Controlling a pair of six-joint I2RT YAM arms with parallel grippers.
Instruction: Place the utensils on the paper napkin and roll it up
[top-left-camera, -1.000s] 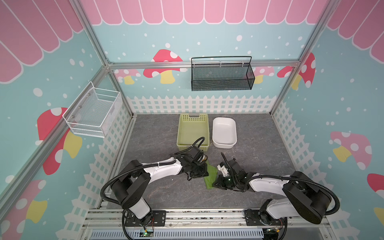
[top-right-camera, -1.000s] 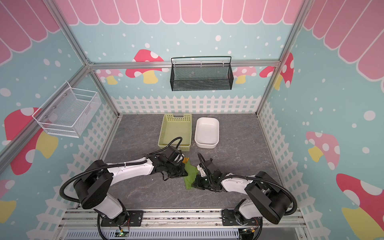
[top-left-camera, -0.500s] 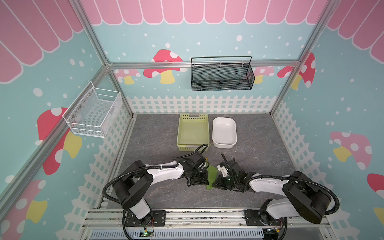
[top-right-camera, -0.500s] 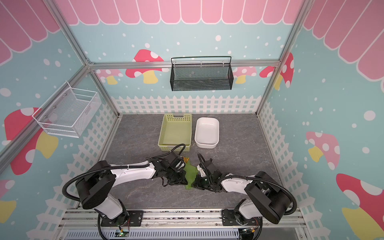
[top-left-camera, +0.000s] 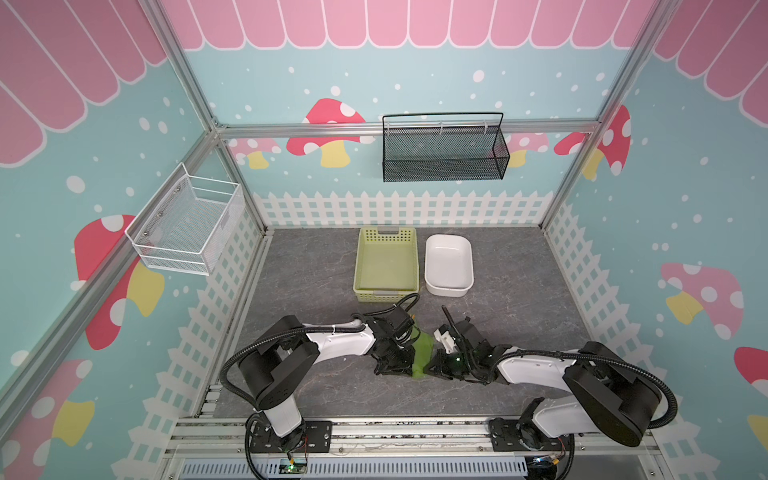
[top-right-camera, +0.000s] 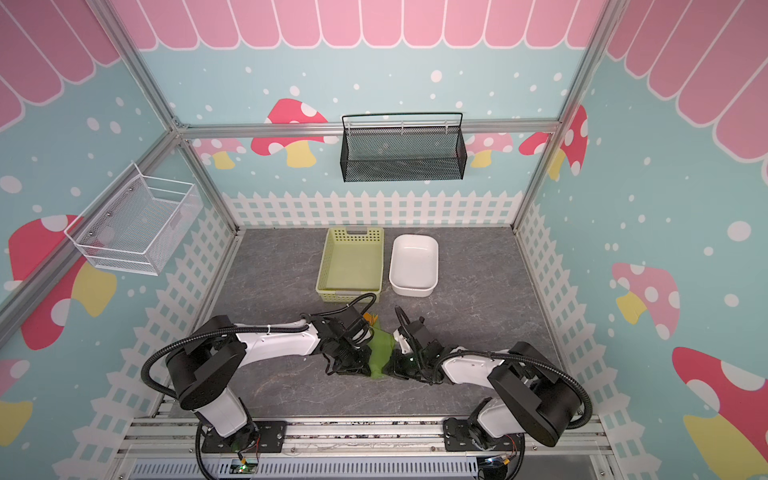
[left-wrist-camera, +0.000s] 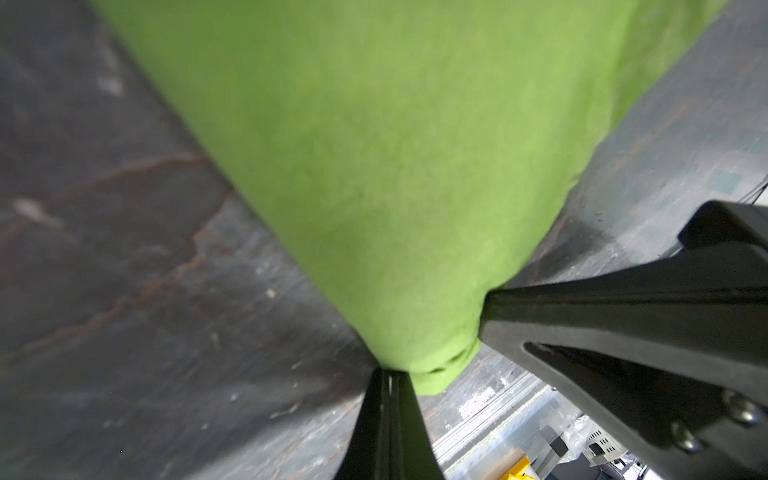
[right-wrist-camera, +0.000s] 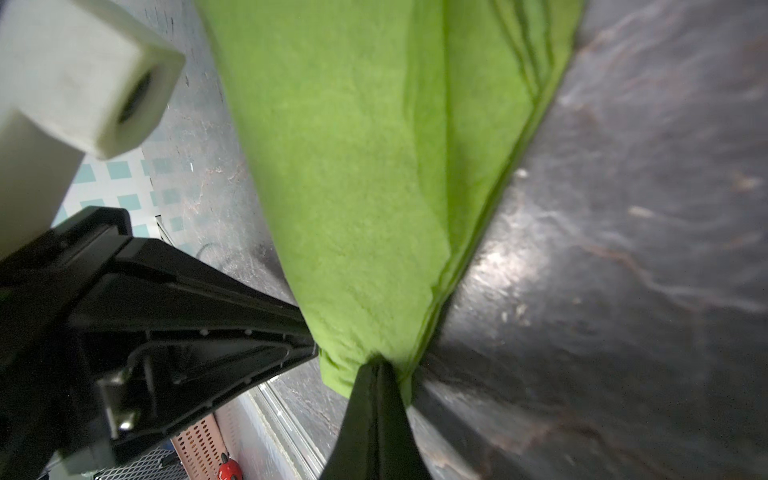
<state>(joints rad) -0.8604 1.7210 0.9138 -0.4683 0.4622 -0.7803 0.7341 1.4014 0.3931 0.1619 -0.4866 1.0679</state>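
Grey stone-look worktop (top-left-camera: 519, 291); thin green paper napkin (top-left-camera: 423, 352) bundled between left end effector (left-wrist-camera: 388, 376) and right end effector (right-wrist-camera: 376, 368) — both clamped on its end, likely to tighten the roll — orange plastic utensils (top-right-camera: 367, 317) peek out beyond.

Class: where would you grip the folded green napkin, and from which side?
Take the paper napkin at its tapered near end, where layers bunch to a point; come low from either side, as the left gripper and right gripper do.
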